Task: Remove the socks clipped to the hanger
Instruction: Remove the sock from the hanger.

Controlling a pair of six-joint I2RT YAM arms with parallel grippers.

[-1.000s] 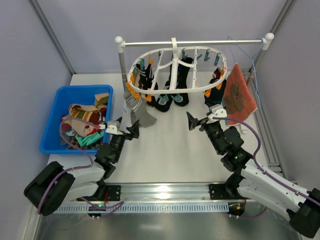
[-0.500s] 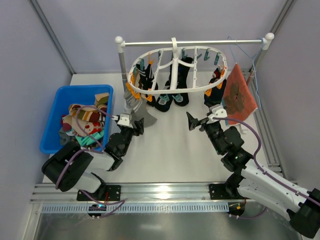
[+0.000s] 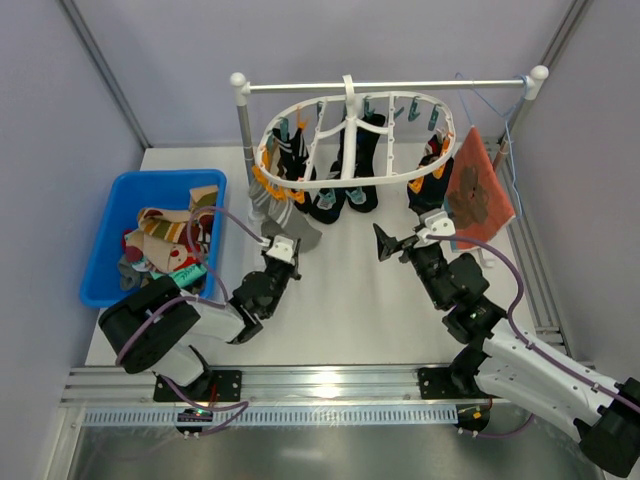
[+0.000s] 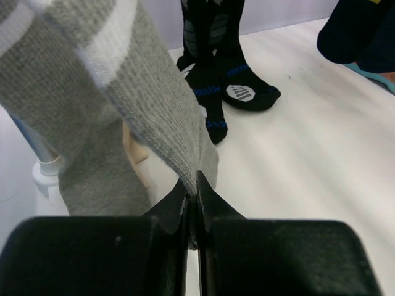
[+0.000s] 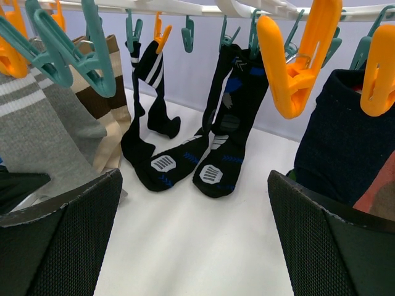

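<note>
Though the top cam barely shows it, left gripper [image 4: 192, 185]: jaws pinched together on the bottom edge of the grey sock [image 4: 142, 105], below the hanger's left end.
Right gripper [image 3: 410, 235]: jaws wide apart, nothing in them, just in front of the hanger's right end.
Hanger [image 3: 340, 183]: white plastic oval hooked on the rail [image 3: 390, 85], with socks hanging under it.
Right wrist: orange and teal clips [image 5: 296, 61] up close, and black socks [image 5: 213, 142] with blue marks and grey patches, toes touching the table [image 5: 203, 246].
Hard to see: the grey sock's clip is cut off in the left wrist view, and the navy sock [image 5: 333, 142] runs off frame.
Textures: the grey sock is ribbed knit with white stripes.
</note>
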